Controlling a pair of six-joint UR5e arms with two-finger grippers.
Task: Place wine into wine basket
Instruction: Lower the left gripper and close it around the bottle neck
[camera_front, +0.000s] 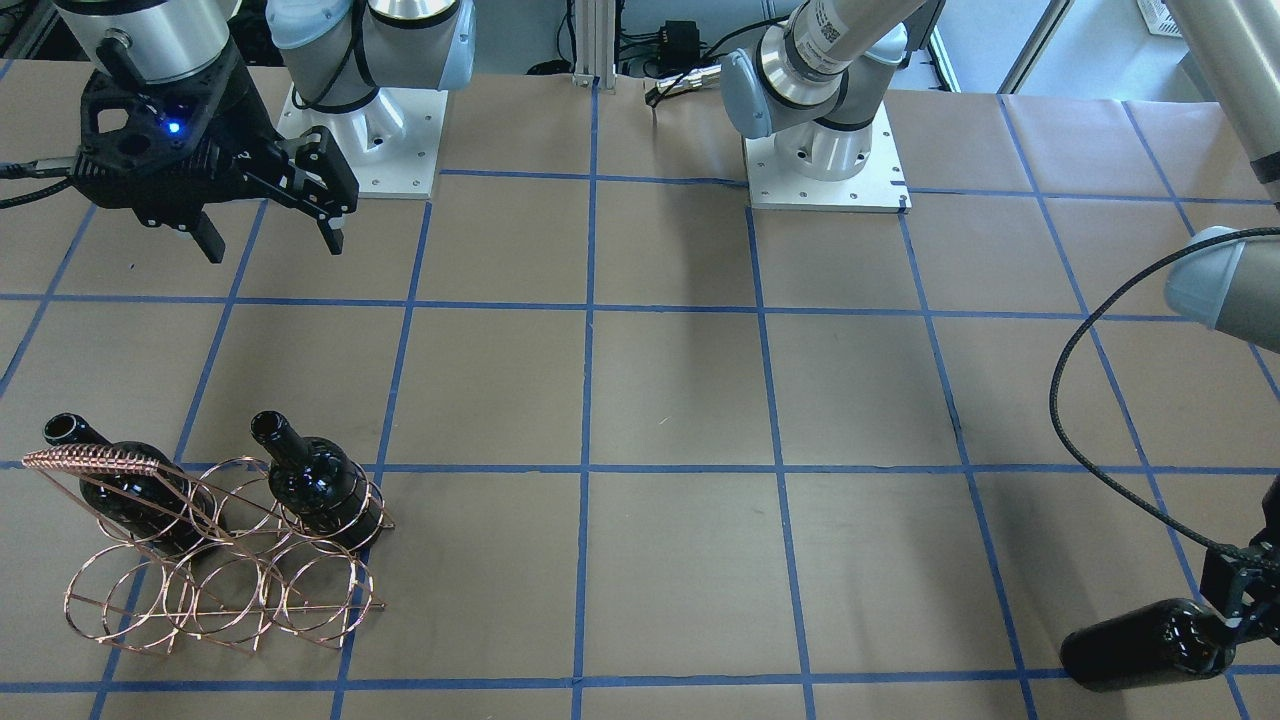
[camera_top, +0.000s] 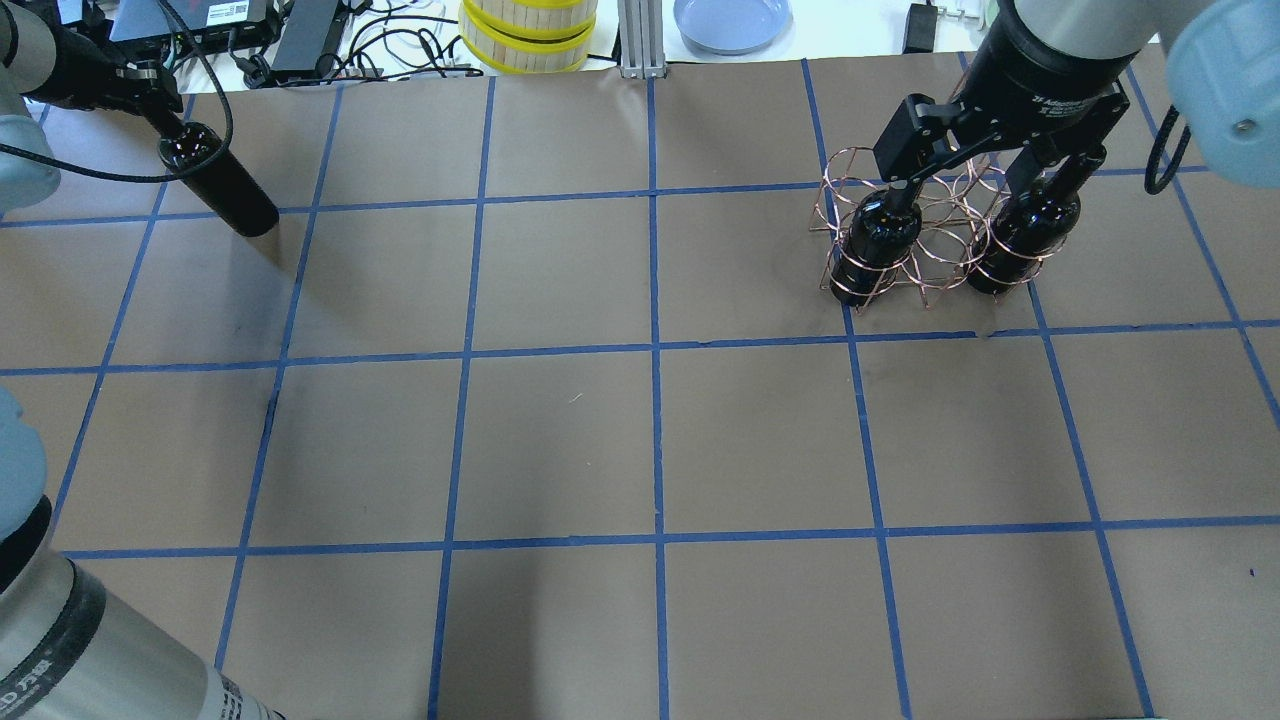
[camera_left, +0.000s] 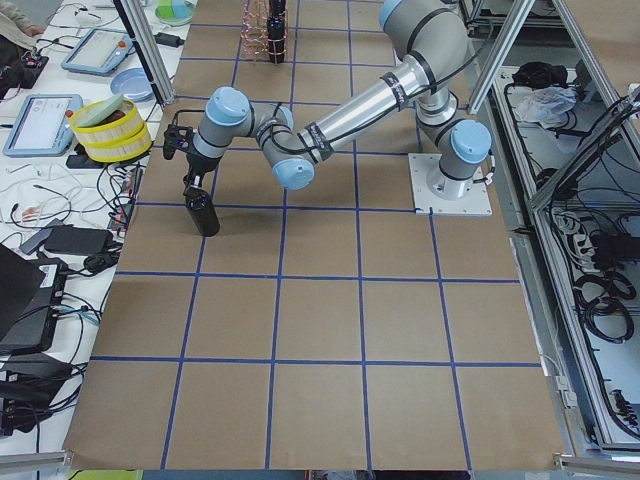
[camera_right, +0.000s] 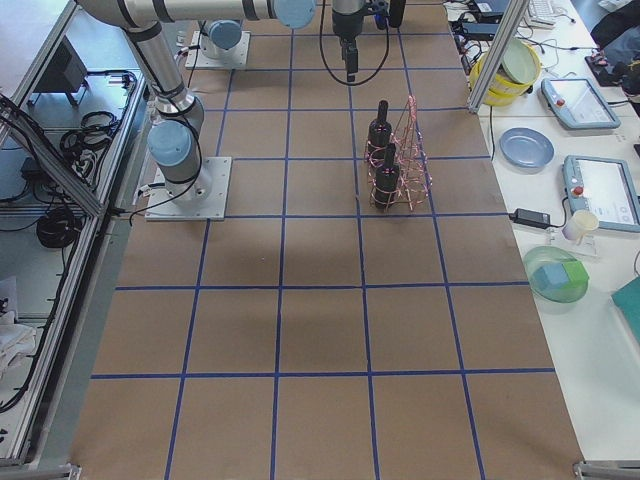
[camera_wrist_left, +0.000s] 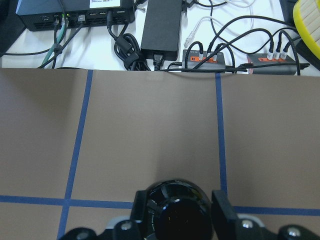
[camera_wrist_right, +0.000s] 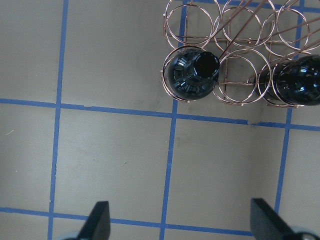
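Left pincer (camera_wrist_left: 182, 215) is clamped tight; right pincer (camera_front: 272, 243) hangs spread wide.

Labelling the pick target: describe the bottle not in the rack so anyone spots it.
On the table, go to the far left corner in the overhead view, opposite the copper wire rack at far right. There the left gripper holds a dark bottle by its top end. The other two bottles stand in rack rings; this one is outside.

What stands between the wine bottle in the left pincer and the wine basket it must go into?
Nothing visible on the table stands between that bottle and the wine basket. The open right pincer hangs raised beside the basket, on the robot's side, so it may crowd the approach.
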